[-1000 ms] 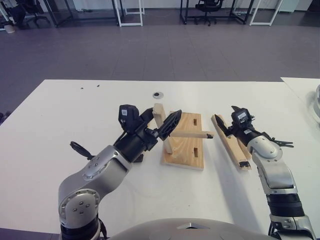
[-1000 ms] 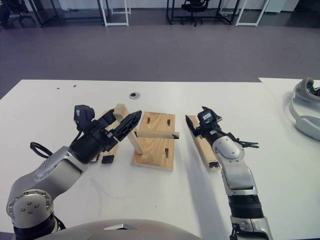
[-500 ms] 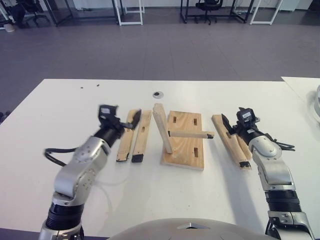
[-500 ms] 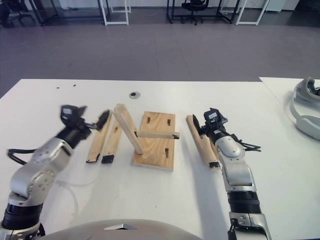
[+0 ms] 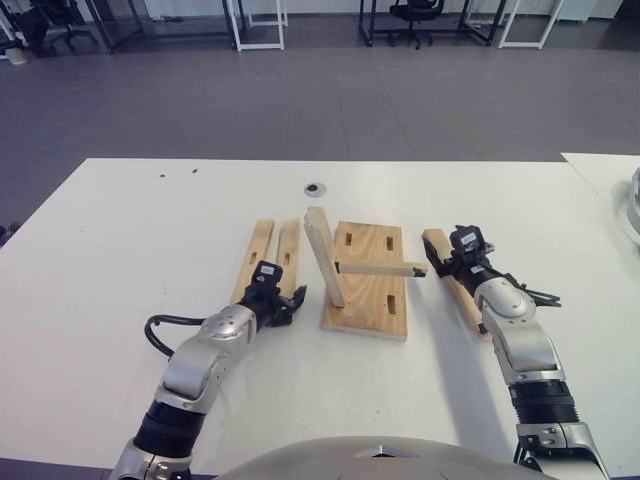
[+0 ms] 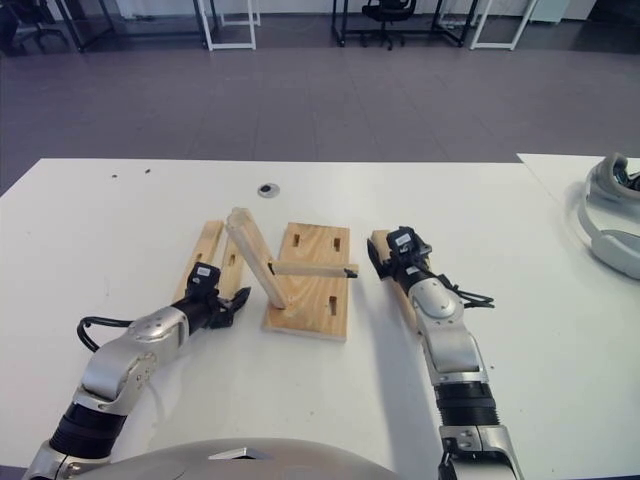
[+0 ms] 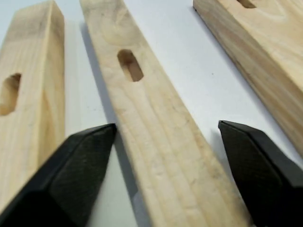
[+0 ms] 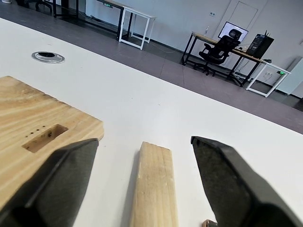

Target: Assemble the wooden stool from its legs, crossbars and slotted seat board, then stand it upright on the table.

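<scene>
While spread wide, left jaws straddle one leg [image 7: 156,142], right jaws hover above another leg [image 8: 154,189].

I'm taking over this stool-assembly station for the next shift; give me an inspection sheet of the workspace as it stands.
Surface: white table, one grommet hole.
Job's things: seat board flat; one leg tilted on it, crossbar jutting from that leg; loose legs on both sides.
Clutter: dark specks.
Grippers: left gripper and right gripper open, the left straddling a loose leg, the right above another.
Cables: loop by left arm.
Surroundings: headset on neighbouring table; office chair behind.
</scene>
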Motion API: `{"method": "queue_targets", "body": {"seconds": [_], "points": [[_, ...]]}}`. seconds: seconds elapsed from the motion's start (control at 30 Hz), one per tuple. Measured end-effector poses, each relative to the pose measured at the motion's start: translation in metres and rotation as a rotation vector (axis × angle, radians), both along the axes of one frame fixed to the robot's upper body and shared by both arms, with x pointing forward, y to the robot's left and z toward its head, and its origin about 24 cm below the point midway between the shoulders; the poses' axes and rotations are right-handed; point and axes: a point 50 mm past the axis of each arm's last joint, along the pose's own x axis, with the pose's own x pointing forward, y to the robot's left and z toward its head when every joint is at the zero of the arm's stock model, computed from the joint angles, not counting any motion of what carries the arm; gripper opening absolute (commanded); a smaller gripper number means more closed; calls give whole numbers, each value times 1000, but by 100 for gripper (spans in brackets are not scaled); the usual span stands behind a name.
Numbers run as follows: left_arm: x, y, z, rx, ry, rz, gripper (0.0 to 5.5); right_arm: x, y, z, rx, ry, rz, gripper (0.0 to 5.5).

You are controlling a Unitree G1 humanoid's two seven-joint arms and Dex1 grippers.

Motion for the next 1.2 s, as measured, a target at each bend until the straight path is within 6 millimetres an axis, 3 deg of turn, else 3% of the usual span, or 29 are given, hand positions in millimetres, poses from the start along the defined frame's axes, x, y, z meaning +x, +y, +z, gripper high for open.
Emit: {"method": "queue_targets", "body": {"seconds": [0.2, 0.37, 0.53, 0.63, 0.7, 0.87, 1.1, 1.2], "points": [[0, 2, -1, -23, -19, 56, 243, 3, -2, 0, 12, 5, -9, 366], [16, -11, 29, -181, -154, 65, 150, 19, 0, 16, 127, -10, 20, 366], [25, -2, 45, -121, -226, 15, 72, 34, 10, 22, 227, 7, 72, 366], [23, 8, 39, 41, -194, -60, 130, 44, 15, 33, 244, -21, 91, 366], [13, 1, 25, 19, -123, -74, 165, 43, 15, 27, 249, -2, 85, 366], [12, -4, 21, 3, -104, -66, 248, 36, 18, 15, 248, 36, 82, 366], [11, -2, 11, 63, -53, -44, 374, 35, 22, 12, 258, 44, 83, 366], [11, 1, 5, 102, -35, -31, 384, 34, 24, 10, 263, 48, 84, 366]]}}
